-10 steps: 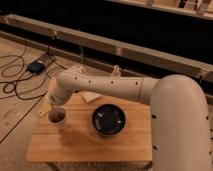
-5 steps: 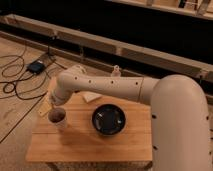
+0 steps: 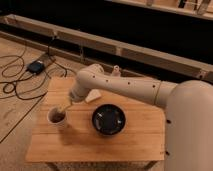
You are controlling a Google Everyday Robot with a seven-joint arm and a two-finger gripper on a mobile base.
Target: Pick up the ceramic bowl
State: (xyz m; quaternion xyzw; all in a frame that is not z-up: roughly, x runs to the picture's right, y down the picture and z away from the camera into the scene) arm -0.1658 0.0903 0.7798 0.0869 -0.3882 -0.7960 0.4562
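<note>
Ceramic bowl (image 3: pixel 108 120) upright on the wooden tabletop (image 3: pixel 100 148), near the middle, nothing touching it. Gripper (image 3: pixel 65 106) low over the small whitish cup (image 3: pixel 56 118) at the tabletop's left side as seen, on a pale arm (image 3: pixel 122 87) reaching across the back. Bowl apart from the gripper, to its right and slightly lower in the view, near the cup. Gripper spread or pressed together: cannot tell.
</note>
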